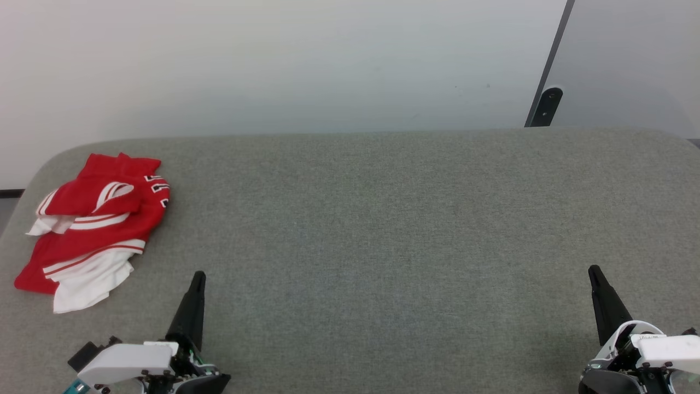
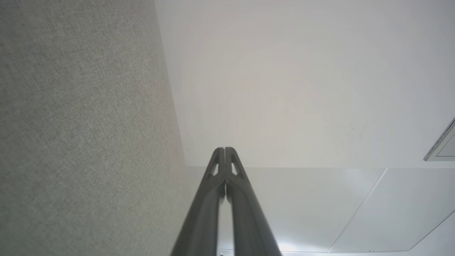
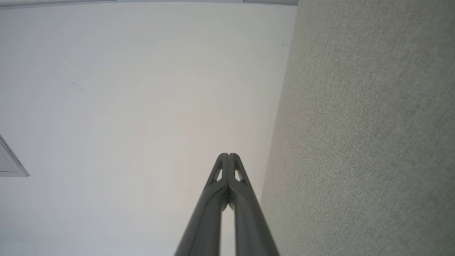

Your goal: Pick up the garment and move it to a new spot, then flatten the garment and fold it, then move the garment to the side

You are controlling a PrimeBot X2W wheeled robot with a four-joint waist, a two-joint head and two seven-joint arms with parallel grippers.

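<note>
Surface (image 1: 383, 246): showing plain grey-green woven fabric. Garment (image 1: 93, 224), at its left edge: showing red, with white panels, red-and-white striped trim, black lettering outlined white. Left gripper (image 1: 198, 276), right gripper (image 1: 594, 271): showing black fingers, white housings.

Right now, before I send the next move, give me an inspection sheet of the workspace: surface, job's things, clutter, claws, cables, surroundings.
Surface: grey fabric-covered table, flat, no stains seen.
Job's things: jersey, red and white, bunched at the table's left end, not flattened, held by nothing.
Clutter: nothing seen.
Claws: left claw shut and empty, near left, apart from the jersey; right claw shut and empty, near right.
Cables: nothing seen.
Surroundings: white wall behind the table; pale panel with a dark edge at far right; dark fitting at that edge's foot.
</note>
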